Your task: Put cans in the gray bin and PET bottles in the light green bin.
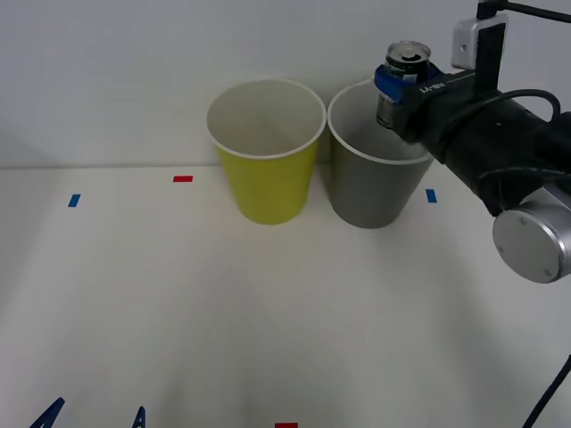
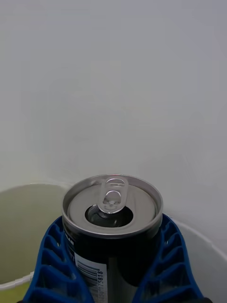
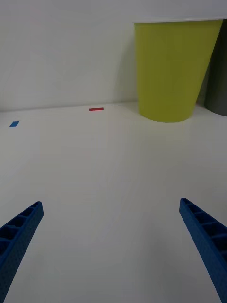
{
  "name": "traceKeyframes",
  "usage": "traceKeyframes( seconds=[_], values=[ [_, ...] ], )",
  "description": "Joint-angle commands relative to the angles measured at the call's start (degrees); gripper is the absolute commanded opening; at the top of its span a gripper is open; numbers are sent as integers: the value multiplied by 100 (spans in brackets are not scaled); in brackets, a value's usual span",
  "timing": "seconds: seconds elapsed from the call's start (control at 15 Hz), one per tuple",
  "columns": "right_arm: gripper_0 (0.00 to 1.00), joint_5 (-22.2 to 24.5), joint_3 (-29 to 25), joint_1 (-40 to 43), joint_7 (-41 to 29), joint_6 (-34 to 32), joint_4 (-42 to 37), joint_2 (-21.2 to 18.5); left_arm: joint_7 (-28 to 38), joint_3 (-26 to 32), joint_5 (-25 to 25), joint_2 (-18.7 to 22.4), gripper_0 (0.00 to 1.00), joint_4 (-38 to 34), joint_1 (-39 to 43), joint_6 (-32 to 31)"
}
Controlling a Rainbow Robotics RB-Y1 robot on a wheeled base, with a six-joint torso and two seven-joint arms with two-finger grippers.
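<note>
A small silver can (image 1: pixel 403 82) with a pull-tab top hangs upright over the open mouth of the gray bin (image 1: pixel 368 192), near its far right rim. My right gripper (image 1: pixel 406 89) is shut on it, blue fingers (image 2: pixel 49 265) pressed to both sides of the can (image 2: pixel 112 213). The light green bin (image 1: pixel 268 183) stands just left of the gray one, almost touching. My left gripper (image 3: pixel 111 227) is open and low over the table's near left (image 1: pixel 94 417), facing the light green bin (image 3: pixel 172 71). PET bottles are out of view.
Small red (image 1: pixel 183 178) and blue (image 1: pixel 74 201) tape marks lie on the white table, with another blue mark (image 1: pixel 431 195) right of the gray bin. A white wall rises directly behind the bins. The gray bin's side (image 3: pixel 218 80) shows beside the green one.
</note>
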Motion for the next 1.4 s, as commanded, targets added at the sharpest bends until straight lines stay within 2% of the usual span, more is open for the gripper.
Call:
traceKeyframes(
  seconds=[0.07, 0.33, 0.67, 0.93, 1.0, 1.07, 1.13, 1.4],
  values=[
    [0, 13, -118, -273, 27, -412, 660, 13, 0, 0, 0, 0, 100, 0, 0, 0],
    [0, 180, -171, -546, -17, -508, 1117, 75, 0, 0, 0, 0, 100, 0, 0, 0],
    [0, 48, -48, -924, -34, -807, 1671, 101, 0, 0, 0, 0, 100, 0, 0, 0],
    [0, -40, 13, -950, -105, -834, 1688, 110, 0, 0, 0, 0, 100, 0, 0, 0],
    [23, -40, 13, -950, -96, -860, 1688, 110, 0, 0, 0, 0, 100, 0, 0, 0],
    [70, -40, 13, -950, -78, -860, 1680, 110, 0, 0, 0, 0, 100, 0, 0, 0],
    [98, -40, 22, -950, -70, -860, 1680, 127, 0, 0, 0, 0, 100, 0, 0, 0],
    [100, 215, 119, -950, 9, -860, 1618, 154, 0, 0, 0, 0, 100, 0, 0, 0]
  ],
)
